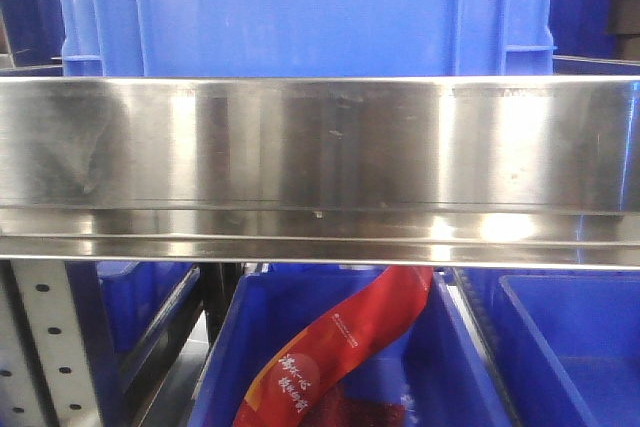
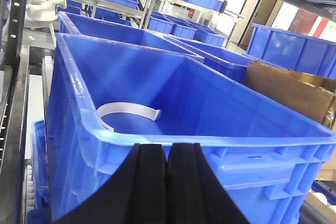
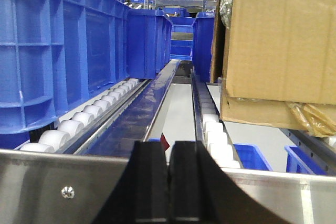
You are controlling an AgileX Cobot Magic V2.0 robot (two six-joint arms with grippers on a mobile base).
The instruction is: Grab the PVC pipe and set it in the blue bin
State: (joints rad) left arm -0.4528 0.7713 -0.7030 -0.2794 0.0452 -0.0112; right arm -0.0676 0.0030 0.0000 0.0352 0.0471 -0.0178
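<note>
Cardboard box (image 2: 286,90) beside blue bin (image 2: 220,114) holding PVC pipe (image 2: 128,109).

We see a steel shelf rail (image 1: 320,162) up front, a red printed bag (image 1: 340,352) in a lower crate, cardboard boxes (image 3: 278,40) beside white rollers (image 3: 89,116).

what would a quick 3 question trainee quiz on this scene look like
1. True or false: the PVC pipe lies inside the blue bin.
2. In the left wrist view, what stands right of that bin? A) cardboard box B) red bucket C) metal drum
3. Fill in: the black fingers of the left pincer and of the right pincer are pressed ____, holding nothing.

Key: 1 true; 2 A, the cardboard box; 3 together.
</note>
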